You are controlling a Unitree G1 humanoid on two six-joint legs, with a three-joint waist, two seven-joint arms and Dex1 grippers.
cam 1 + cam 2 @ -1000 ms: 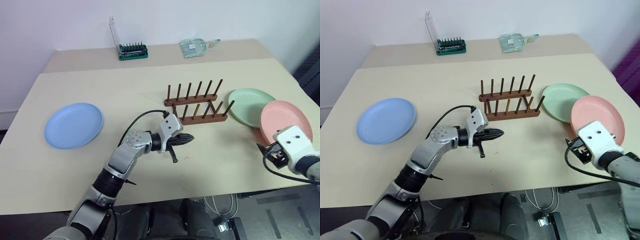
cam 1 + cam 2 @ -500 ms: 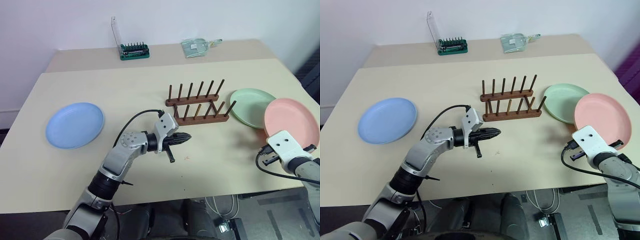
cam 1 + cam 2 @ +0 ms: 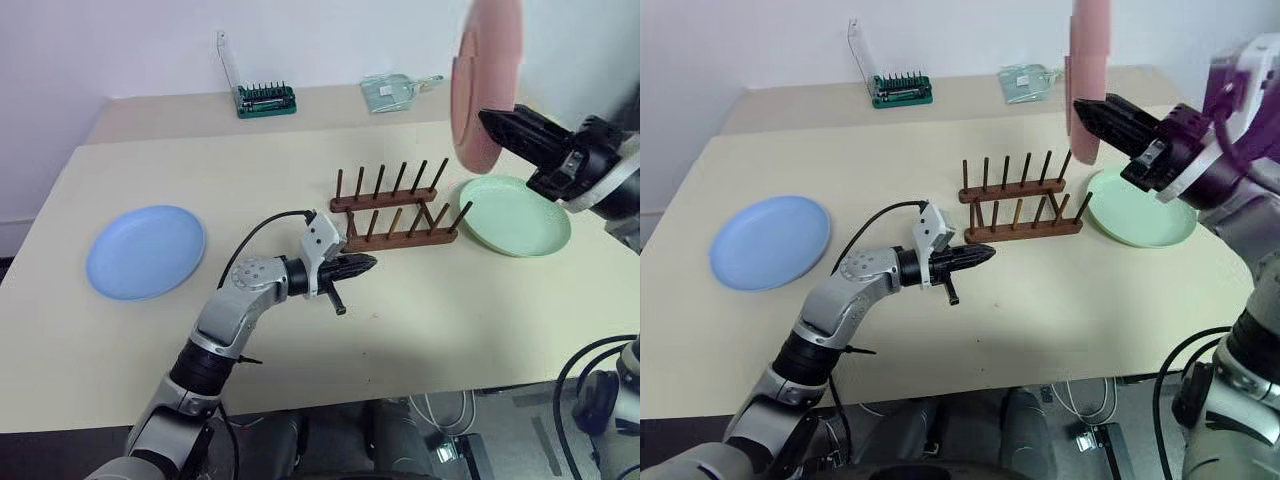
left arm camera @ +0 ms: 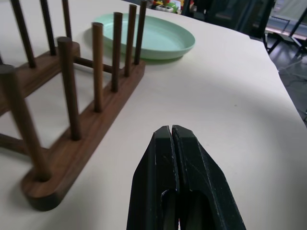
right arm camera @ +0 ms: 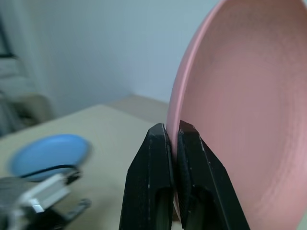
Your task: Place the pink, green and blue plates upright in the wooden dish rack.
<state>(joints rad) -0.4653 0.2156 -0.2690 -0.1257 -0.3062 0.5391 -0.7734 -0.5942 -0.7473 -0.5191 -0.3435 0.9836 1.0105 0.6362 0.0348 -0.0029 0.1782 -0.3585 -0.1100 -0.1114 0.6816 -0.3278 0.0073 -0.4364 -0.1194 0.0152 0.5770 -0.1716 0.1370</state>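
The blue plate (image 3: 146,251) lies flat at the table's (image 3: 430,320) nine o'clock. The left gripper (image 3: 368,266) is clenched empty beside the peg rack (image 3: 393,214). The matte green plate (image 3: 515,215) lies at three o'clock. The right gripper (image 3: 490,122), low a second ago, now pinches the pink plate (image 3: 483,80) upright above it, top cut off.
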